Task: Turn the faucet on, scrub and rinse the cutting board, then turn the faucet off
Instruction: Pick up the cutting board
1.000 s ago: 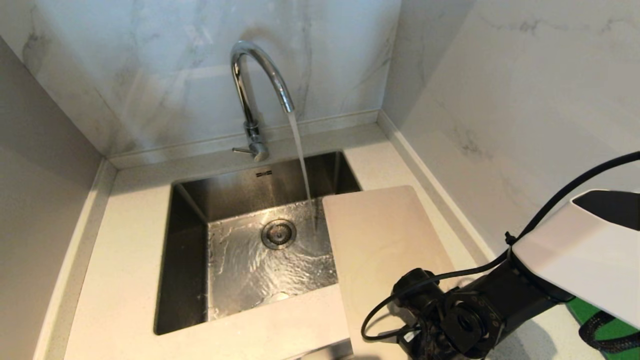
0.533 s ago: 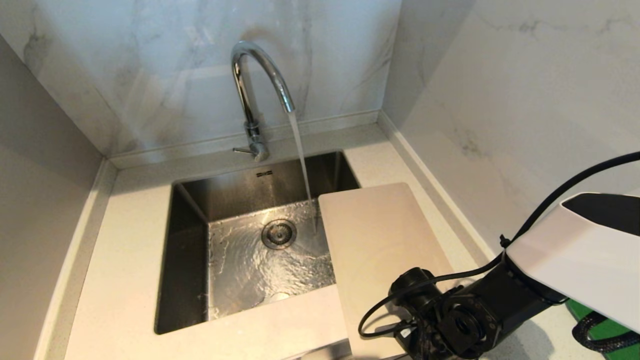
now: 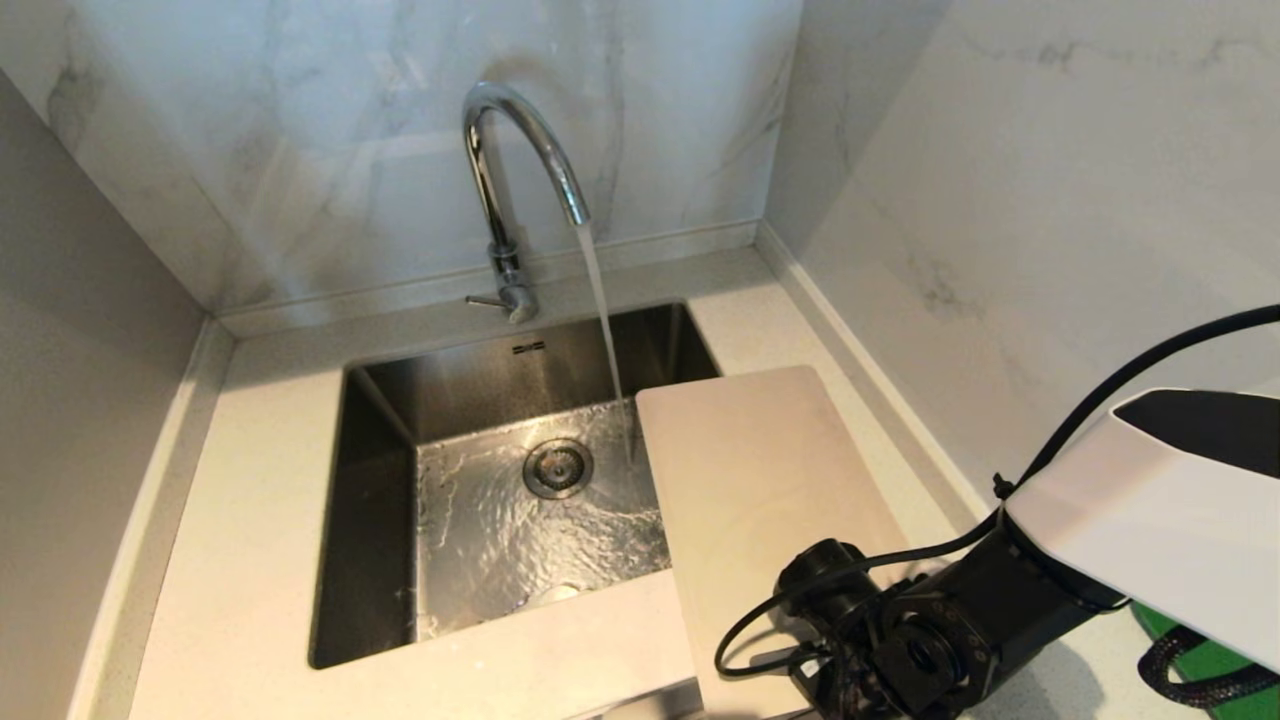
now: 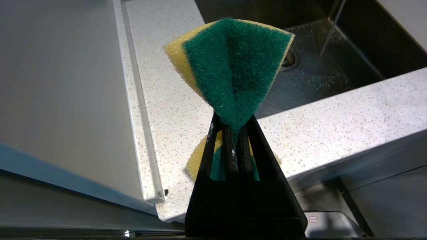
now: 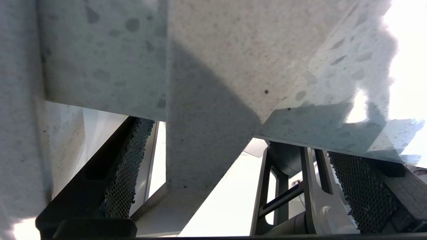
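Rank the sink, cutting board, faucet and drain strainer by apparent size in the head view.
1. sink
2. cutting board, partly hidden by the right arm, so its full extent is unsure
3. faucet
4. drain strainer

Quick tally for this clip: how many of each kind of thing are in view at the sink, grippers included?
Faucet: 1
Sink: 1
Cutting board: 1
Sponge: 1
Grippers: 2, left gripper and right gripper
Total: 6
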